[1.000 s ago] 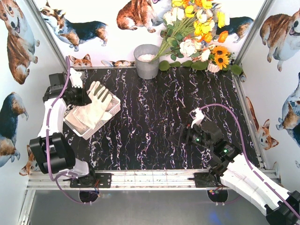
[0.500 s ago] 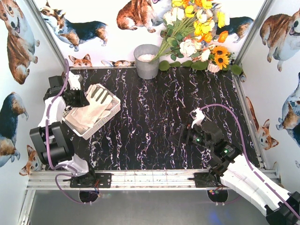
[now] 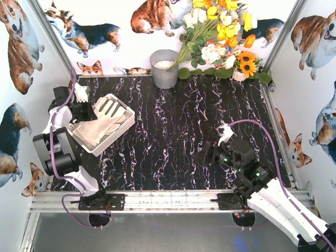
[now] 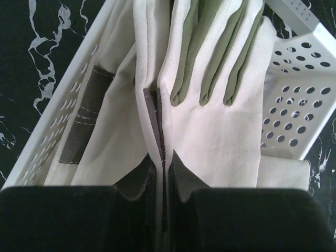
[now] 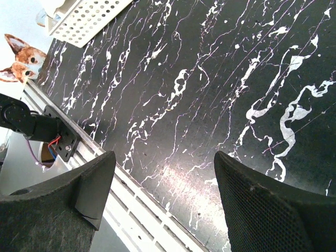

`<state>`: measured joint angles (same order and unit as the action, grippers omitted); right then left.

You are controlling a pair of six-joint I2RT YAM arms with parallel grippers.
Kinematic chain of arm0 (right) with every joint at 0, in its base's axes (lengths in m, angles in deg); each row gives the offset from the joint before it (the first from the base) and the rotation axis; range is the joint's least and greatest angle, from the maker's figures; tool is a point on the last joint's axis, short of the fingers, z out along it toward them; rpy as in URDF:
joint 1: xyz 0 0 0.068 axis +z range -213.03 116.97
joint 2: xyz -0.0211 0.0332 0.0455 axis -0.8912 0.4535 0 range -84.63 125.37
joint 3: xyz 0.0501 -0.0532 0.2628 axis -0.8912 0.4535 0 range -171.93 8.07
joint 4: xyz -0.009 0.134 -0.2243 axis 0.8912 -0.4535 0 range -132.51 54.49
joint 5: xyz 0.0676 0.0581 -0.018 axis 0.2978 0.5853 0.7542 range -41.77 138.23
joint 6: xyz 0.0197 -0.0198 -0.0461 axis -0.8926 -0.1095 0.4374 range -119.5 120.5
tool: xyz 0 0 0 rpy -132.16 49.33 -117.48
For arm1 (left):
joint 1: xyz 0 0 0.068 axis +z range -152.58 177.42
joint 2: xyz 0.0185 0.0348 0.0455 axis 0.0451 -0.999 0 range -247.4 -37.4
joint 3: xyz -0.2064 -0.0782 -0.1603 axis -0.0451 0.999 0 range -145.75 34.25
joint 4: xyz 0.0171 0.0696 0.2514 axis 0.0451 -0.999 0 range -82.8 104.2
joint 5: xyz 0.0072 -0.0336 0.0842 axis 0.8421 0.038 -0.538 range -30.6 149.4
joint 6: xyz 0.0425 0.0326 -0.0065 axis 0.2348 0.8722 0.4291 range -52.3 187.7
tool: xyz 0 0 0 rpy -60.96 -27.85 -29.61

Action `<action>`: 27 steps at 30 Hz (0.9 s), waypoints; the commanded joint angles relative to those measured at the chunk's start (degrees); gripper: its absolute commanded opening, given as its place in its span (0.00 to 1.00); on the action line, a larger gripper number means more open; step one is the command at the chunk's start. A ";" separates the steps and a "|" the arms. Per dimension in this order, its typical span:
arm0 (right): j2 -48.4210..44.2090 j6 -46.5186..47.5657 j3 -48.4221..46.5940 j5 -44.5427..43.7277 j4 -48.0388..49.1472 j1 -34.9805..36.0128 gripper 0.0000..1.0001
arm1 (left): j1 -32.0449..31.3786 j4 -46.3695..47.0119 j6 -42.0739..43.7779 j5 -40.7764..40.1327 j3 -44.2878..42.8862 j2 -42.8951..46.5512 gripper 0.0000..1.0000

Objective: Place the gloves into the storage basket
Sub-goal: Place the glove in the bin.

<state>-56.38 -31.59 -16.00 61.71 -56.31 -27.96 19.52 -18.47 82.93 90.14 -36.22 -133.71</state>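
The white storage basket [image 3: 122, 130] stands at the table's left side, with cream gloves inside it. My left gripper [image 3: 90, 109] is shut on a fold at the side of a cream glove [image 3: 107, 116] with grey-olive fingers, which lies over the basket. In the left wrist view the glove [image 4: 220, 126] fills the frame, pinched between the black fingers [image 4: 131, 199], with another glove [image 4: 105, 136] under it and the basket wall [image 4: 299, 100] at right. My right gripper [image 3: 202, 156] is open and empty over bare table at the right; its fingertips [image 5: 94, 184] show wide apart.
A grey metal bucket [image 3: 164, 68] stands at the back centre, beside a bunch of artificial flowers [image 3: 220, 37]. The aluminium rail [image 3: 168, 199] runs along the near edge. Corgi-printed walls close in both sides.
My left gripper has lowered the glove, which now lies flatter over the basket. My right arm has barely moved.
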 commanded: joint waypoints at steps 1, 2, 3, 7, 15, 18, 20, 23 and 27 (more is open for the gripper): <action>-0.92 1.25 -0.21 -0.52 0.76 -0.20 0.77 | 1.14 3.84 1.00 -1.25 -2.25 -1.63 0.00; -0.92 1.18 -0.24 -0.47 0.85 -0.23 0.77 | 1.29 4.44 0.95 -1.45 -2.21 -1.87 0.00; -0.92 1.10 -0.22 -0.47 0.89 -0.18 0.77 | 1.60 5.13 0.69 -1.43 -2.07 -2.06 0.00; -0.83 0.36 0.10 -0.47 1.56 -0.19 0.77 | 3.57 8.29 -1.14 0.26 -1.33 -2.89 0.00; 0.17 -0.16 0.17 -0.12 2.51 -0.14 0.77 | 3.95 10.90 -1.03 -1.39 -0.48 -5.51 0.00; 0.53 -0.16 -0.13 -0.12 2.43 -0.18 0.77 | 4.03 11.75 -0.49 -4.34 -0.20 -6.00 0.00; 0.65 -0.24 -0.26 -0.03 2.43 -0.18 0.77 | 3.91 12.63 -0.31 -6.08 0.01 -5.95 0.04; 0.67 -0.42 -0.44 -0.03 2.51 -0.18 0.77 | 3.39 14.05 -0.07 -7.02 0.74 -5.39 0.21; 0.68 -0.79 -0.78 0.21 2.46 -0.18 0.77 | 1.73 15.72 0.00 -9.99 2.01 -2.76 0.32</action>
<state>-55.59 -31.59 -15.70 61.71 -56.77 -27.96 22.37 -6.95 81.92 83.95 -35.65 -139.37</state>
